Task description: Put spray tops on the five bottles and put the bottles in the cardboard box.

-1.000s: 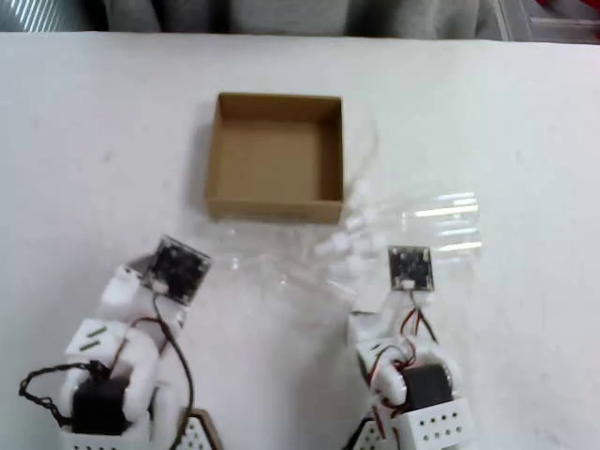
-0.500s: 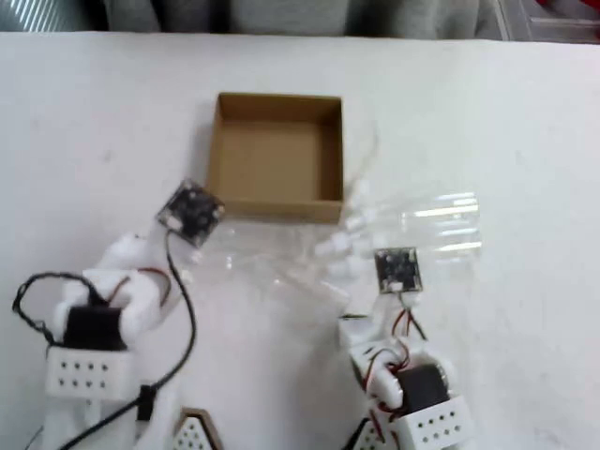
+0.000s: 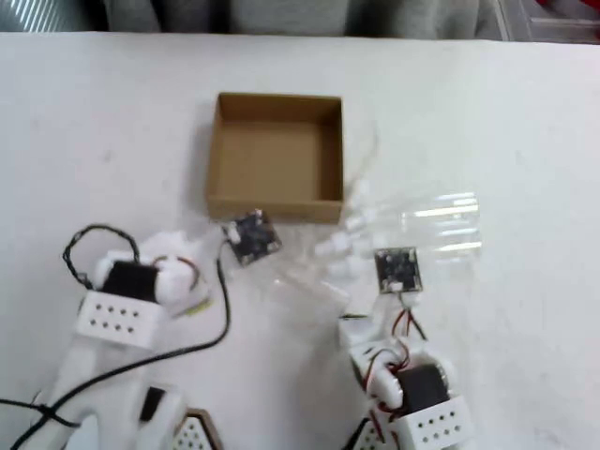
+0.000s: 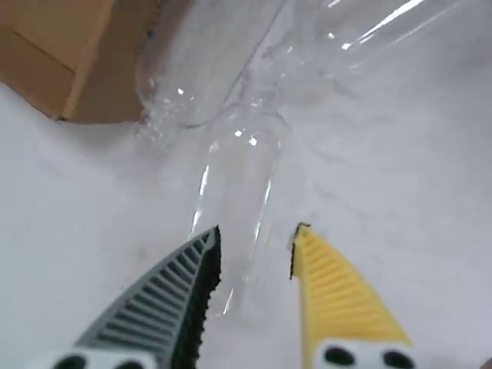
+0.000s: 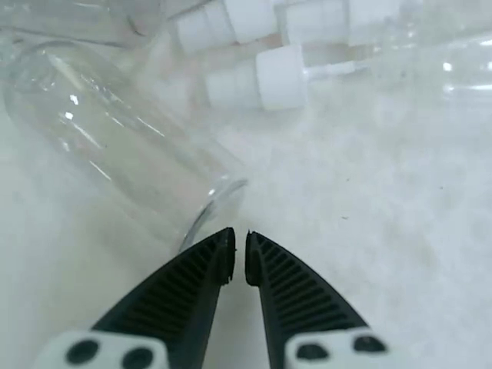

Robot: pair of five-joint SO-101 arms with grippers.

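High view, change: the left arm (image 3: 122, 305) has been swung from the table's near-left corner toward the cardboard box (image 3: 277, 155), and its wrist is now just in front of the box's front wall. The right arm (image 3: 408, 380) is placed as it was half a second ago. The box and the bottles are unmoved.
High view, task's things: the box stands open on the table (image 3: 525, 112). The clear bottles (image 3: 441, 220) lie on their sides off its front right corner, with white spray tops (image 3: 339, 246) among them. Whether any top is fitted cannot be told.
Left wrist view, gripper: the left gripper (image 4: 254, 238) is held apart, its grey and yellow fingers on either side of the end of a lying bottle (image 4: 234, 173). Contact cannot be judged.
Left wrist view, surroundings: a corner of the box is seen, with another bottle just beside it.
Right wrist view, gripper: the right gripper (image 5: 238, 255) is drawn nearly together, with nothing between its black fingers.
Right wrist view, task's things: a bottle (image 5: 108, 146) lies just ahead of the tips, and spray tops lie beyond it.
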